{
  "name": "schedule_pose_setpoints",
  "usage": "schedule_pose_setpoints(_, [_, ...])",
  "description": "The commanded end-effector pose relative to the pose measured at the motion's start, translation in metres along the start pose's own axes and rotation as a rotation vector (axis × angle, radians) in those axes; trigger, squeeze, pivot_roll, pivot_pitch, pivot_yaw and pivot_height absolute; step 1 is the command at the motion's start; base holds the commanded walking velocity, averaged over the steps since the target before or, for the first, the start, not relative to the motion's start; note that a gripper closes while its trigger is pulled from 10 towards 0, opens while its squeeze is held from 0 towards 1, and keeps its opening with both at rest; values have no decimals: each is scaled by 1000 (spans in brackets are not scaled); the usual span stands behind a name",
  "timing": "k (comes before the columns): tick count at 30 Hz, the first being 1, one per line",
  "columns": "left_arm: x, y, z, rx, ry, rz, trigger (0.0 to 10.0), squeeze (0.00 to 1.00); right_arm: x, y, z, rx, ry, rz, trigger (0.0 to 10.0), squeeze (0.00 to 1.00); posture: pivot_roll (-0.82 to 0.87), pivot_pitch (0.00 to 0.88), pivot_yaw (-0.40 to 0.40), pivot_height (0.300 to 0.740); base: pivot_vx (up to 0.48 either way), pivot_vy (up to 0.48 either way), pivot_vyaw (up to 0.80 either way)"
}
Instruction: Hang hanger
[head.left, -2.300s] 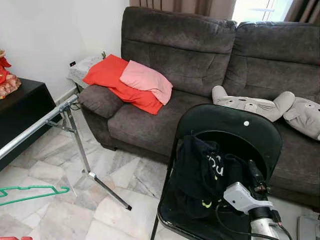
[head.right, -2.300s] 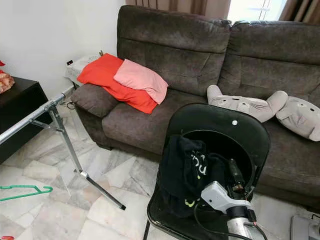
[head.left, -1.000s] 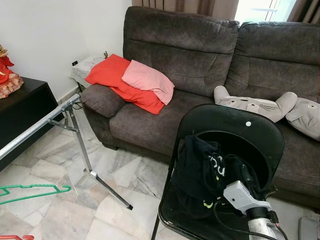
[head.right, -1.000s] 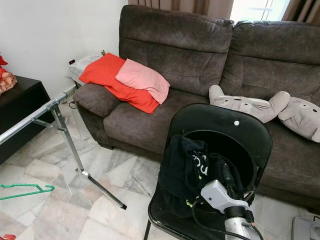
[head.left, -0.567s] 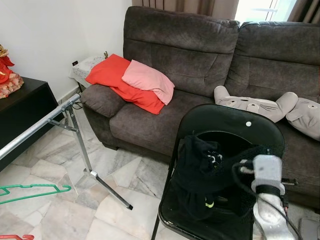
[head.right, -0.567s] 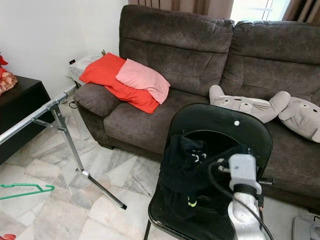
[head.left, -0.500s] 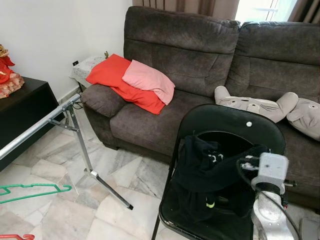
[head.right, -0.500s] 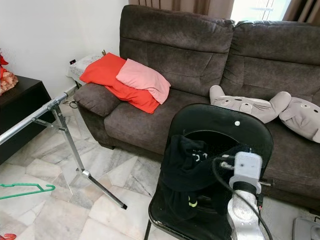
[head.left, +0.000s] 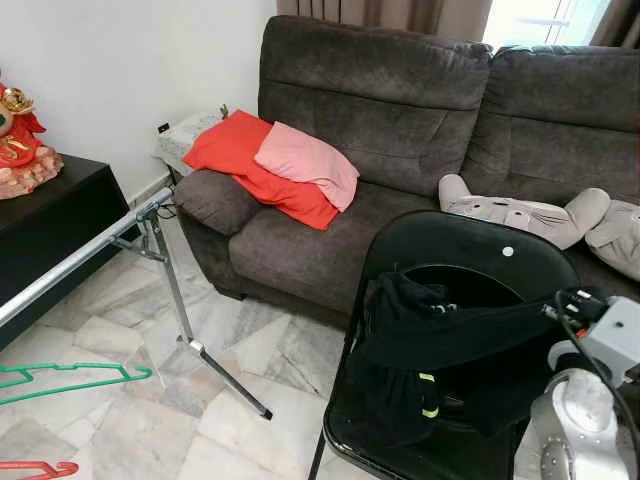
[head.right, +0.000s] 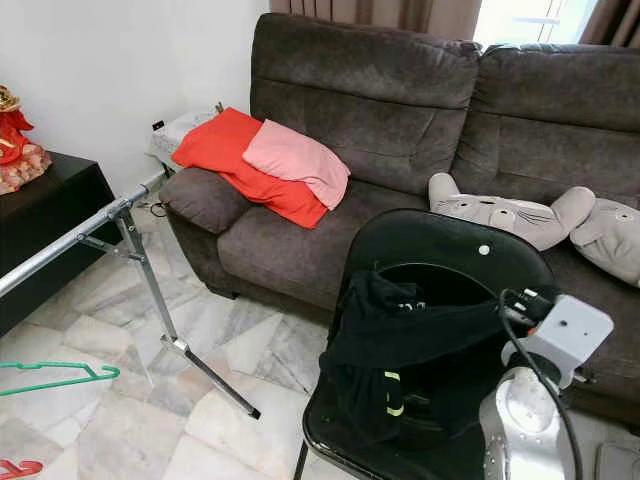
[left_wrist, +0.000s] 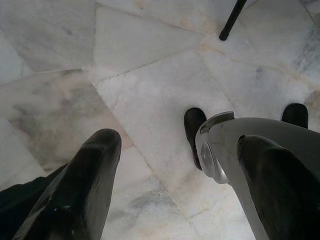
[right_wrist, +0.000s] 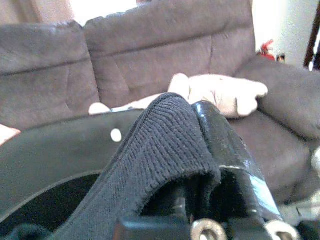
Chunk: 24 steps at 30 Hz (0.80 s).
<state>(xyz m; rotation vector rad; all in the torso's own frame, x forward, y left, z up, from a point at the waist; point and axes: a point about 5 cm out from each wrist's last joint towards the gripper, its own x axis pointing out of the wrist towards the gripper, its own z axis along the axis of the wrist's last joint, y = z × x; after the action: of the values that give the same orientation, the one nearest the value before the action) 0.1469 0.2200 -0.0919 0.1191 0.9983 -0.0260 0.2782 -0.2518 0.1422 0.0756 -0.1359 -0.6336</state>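
Our right gripper (right_wrist: 200, 150) pinched an edge of the black garment (head.right: 420, 345) on the chair (head.right: 440, 250); left gripper (left_wrist: 175, 165) hung open above floor; green hanger (head.right: 55, 378) lay apart.

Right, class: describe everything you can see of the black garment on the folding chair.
The black garment is a dark knit fabric with small yellow-green and white markings. Most of it lies bunched on the seat of the black folding chair, against the backrest. One ribbed edge is stretched taut sideways toward the right gripper, which is shut on it; in the right wrist view the ribbed hem wraps over one of the black fingers.
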Motion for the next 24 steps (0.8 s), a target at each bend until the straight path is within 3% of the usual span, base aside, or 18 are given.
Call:
schedule_pose_setpoints(1, [-1, 0, -6, -7, 25, 1, 10000, 0, 3, 10, 16, 7, -54, 43, 10000, 0, -7, 0, 13, 740, 0, 0, 0])
schedule_pose_setpoints(5, [-1, 0, -5, -15, 21, 0, 10000, 0, 0, 27, 15, -29, -48, 103, 10000, 0, -3, 5, 13, 740, 0, 0, 0])
schedule_pose_setpoints(11, [-1, 2, -4, -26, 21, 22, 10000, 0, 1, 37, 19, -12, -48, 136, 10000, 0, 6, 22, 23, 740, 0, 0, 0])
schedule_pose_setpoints(13, [-1, 3, -4, -33, 21, 36, 10000, 0, 2, 38, 19, -13, -52, 143, 10000, 0, 6, 22, 23, 740, 0, 0, 0])
schedule_pose_setpoints(16, [-1, 4, -7, -143, 16, 85, 10000, 0, 3, 41, 20, -24, -54, 158, 10000, 0, 15, 28, 20, 740, 0, 0, 0])
schedule_pose_setpoints(24, [-1, 5, -6, -157, 7, 95, 10000, 0, 2, 44, 23, -36, -74, 188, 10000, 0, 12, 39, 22, 740, 0, 0, 119])
